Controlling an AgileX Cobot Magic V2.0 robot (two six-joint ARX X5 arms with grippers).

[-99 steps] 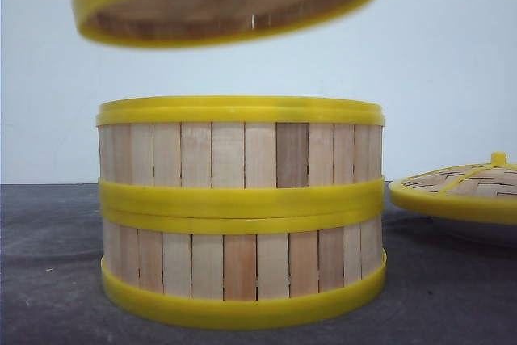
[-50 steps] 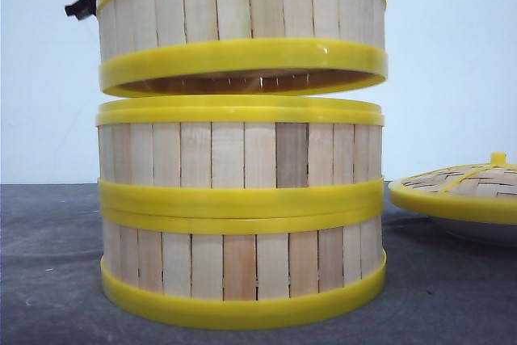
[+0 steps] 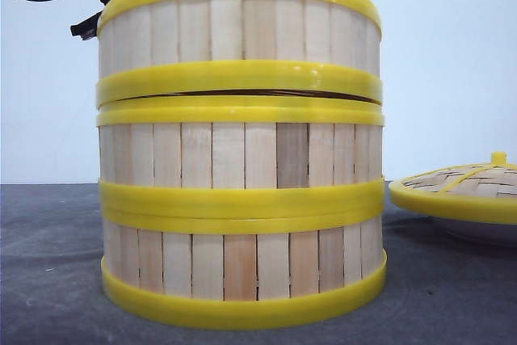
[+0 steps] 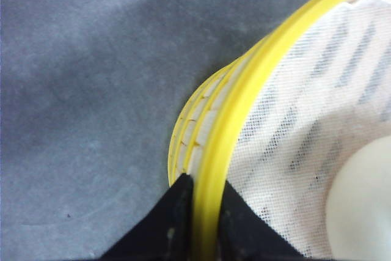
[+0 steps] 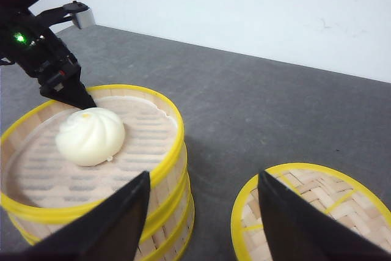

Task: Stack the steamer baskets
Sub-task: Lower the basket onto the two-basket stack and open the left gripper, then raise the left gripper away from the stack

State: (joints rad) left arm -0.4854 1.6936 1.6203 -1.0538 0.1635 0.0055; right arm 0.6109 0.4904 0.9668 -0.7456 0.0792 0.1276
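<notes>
You are looking at the top steamer basket (image 3: 239, 38) sitting over the two-basket stack (image 3: 241, 216), and the gap between them is what matters: its bottom rim is meeting the stack's top rim on the left and standing a dark sliver clear toward the right, so the basket is tilting slightly and is not yet seated flat. It is otherwise lining up almost squarely over the stack, with no clear sideways overhang.

The left gripper (image 4: 204, 203) is clenching the top basket's yellow rim, one black finger outside the wall and one inside, on the far-left side of the stack. A steamed bun (image 5: 90, 136) is resting on the cloth liner inside that basket.

The right gripper (image 5: 204, 212) is hanging spread and empty, above and between the stack and the woven lid (image 5: 311, 212), which is lying to the right of the stack, well apart from it. The left arm is the one nearer, and the lowering is likely falling to it.
</notes>
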